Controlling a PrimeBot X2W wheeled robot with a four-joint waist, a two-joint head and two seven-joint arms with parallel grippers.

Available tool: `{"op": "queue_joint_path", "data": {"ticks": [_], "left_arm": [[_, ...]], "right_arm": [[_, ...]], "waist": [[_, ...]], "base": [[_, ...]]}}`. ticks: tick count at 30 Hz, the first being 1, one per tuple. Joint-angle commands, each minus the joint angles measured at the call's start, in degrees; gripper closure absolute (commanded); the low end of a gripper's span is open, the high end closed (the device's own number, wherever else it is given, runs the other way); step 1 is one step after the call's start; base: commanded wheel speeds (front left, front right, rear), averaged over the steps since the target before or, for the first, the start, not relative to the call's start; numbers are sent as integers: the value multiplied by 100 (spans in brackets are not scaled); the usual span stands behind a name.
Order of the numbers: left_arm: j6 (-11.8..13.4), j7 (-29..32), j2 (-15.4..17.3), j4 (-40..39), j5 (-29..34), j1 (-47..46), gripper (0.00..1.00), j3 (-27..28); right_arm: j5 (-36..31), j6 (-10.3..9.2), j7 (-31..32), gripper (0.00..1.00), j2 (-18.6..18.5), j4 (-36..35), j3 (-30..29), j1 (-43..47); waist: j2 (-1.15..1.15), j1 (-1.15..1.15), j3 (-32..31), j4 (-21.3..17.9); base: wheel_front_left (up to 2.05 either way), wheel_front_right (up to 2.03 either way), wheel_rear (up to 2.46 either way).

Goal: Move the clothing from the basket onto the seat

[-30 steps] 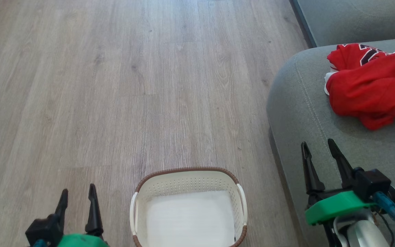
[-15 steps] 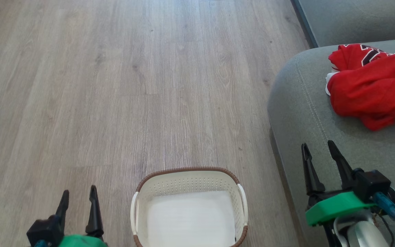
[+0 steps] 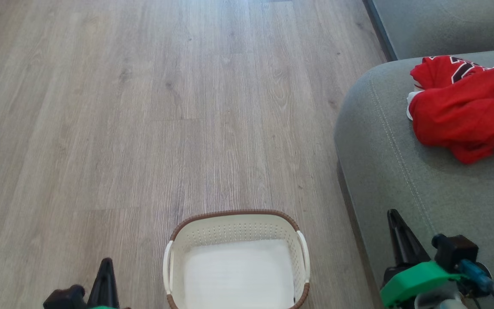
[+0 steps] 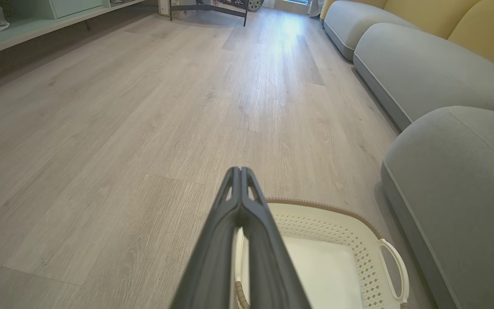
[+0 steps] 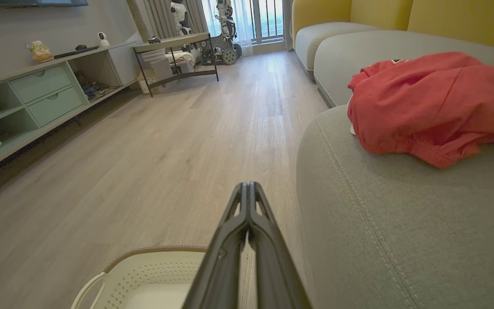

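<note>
Now, left of the basket [image 3: 236, 213], the left gripper [image 3: 106, 268] hangs low over the floor [image 3: 144, 107], its two fingers pressed together on nothing. The basket itself stands on the floor with its white bottom bare. No red shows inside as far as the views reach, though its near end is cut off. Right of the basket, the right gripper [image 3: 397, 227] sits over the edge of the seat [image 3: 384, 141], fingers likewise closed and empty. Farther right of the basket and beyond it, the clothing [image 3: 465, 116] lies in a red heap on the seat, well apart from both grippers.

The clothing is still on the seat, but the step in hand is probably parking the arms. Doing it well means drawing each arm straight back. The left fingers should stay off the basket's handle, the right ones should not drag on the seat fabric, and the heap should be left undisturbed.
</note>
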Motion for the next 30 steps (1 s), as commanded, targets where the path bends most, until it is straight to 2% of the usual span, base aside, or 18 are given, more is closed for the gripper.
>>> {"op": "queue_joint_path", "data": {"ticks": [1,30], "left_arm": [[-63,27,25,-152,-157,-157,100,57],[-469,471,-73,-50,-1784,-533,100,421]], "right_arm": [[198,0,39,100,-6,-214,-31,-226],[2085,-1,467,100,-42,-214,-169,-373]], "waist": [[0,0,4,2],[0,0,48,35]], "base": [[0,0,0],[0,0,0]]}}
